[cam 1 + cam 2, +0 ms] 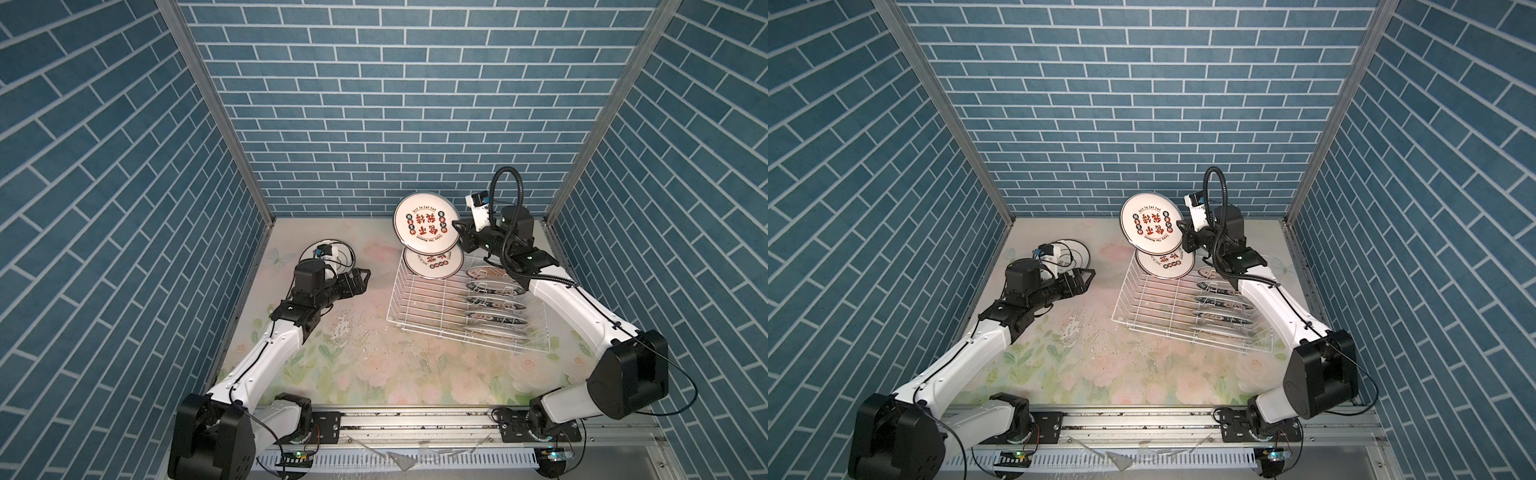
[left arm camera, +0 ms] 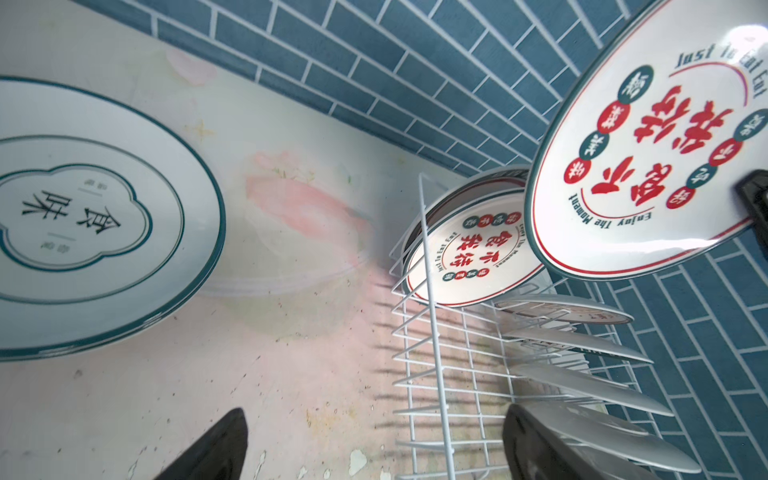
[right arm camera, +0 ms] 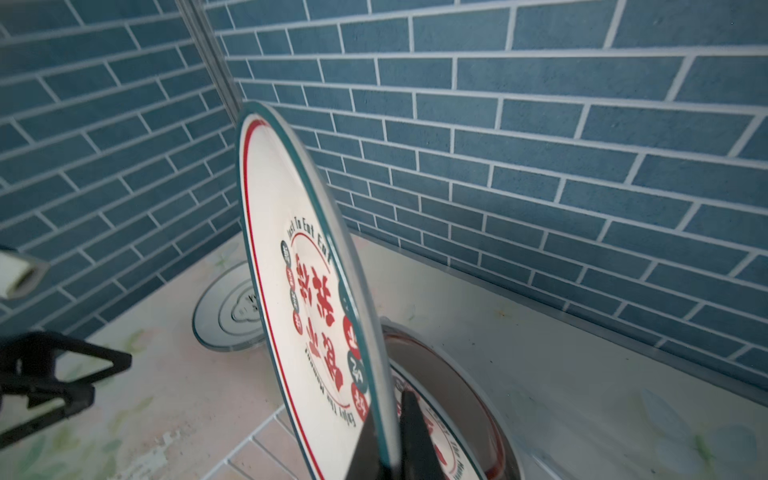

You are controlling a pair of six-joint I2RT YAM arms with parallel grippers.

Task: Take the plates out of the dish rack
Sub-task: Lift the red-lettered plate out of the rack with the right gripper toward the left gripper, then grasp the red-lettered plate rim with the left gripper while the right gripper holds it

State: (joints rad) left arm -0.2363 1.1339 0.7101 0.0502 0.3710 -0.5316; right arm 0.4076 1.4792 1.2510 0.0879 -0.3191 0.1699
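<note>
My right gripper [image 1: 455, 224] [image 3: 388, 432] is shut on the rim of a large white plate with red characters [image 1: 426, 222] [image 1: 1150, 222] [image 2: 648, 166] [image 3: 299, 291], held on edge above the far end of the dish rack [image 1: 419, 307] [image 1: 1142, 303] [image 2: 432, 332]. A matching plate [image 1: 434, 264] [image 2: 469, 257] leans in the rack just below it. Several smaller plates [image 1: 494, 301] [image 2: 582, 340] stand in the rack's right row. My left gripper [image 1: 365, 276] [image 2: 376, 411] is open and empty over the table, left of the rack.
A green-rimmed plate [image 1: 349, 253] [image 2: 95, 216] [image 3: 224, 316] lies flat on the floral table [image 1: 374, 365] at the far left, partly behind the left wrist. The blue brick back wall [image 1: 374, 124] stands close behind the rack. A metal rail [image 1: 415, 419] runs along the front edge.
</note>
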